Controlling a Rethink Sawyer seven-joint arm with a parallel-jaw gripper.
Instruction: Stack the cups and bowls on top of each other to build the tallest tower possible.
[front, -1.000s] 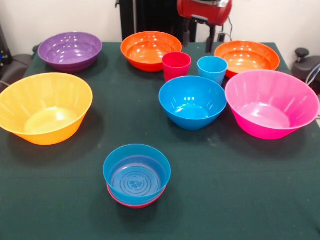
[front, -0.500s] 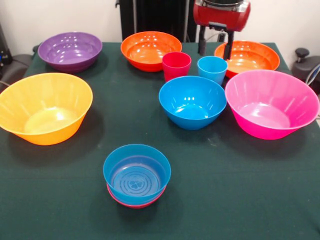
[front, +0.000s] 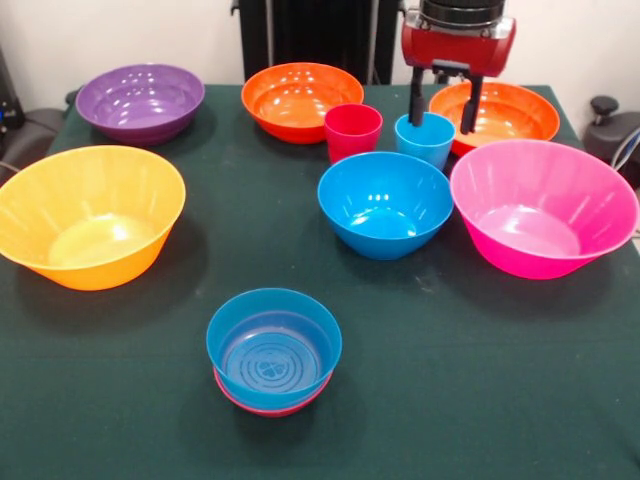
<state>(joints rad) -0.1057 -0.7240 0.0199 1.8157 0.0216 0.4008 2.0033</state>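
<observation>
Blue cup (front: 424, 140) standing upright behind the mid blue bowl (front: 385, 203), beside the red cup (front: 352, 130). Gripper (front: 443, 112) spread wide, empty, above its rim. Lower squarely, close gently, avoid nudging the orange bowl (front: 494, 112).

arm: descends from above | claw (front: 441, 126): points down, fingers spread apart
</observation>
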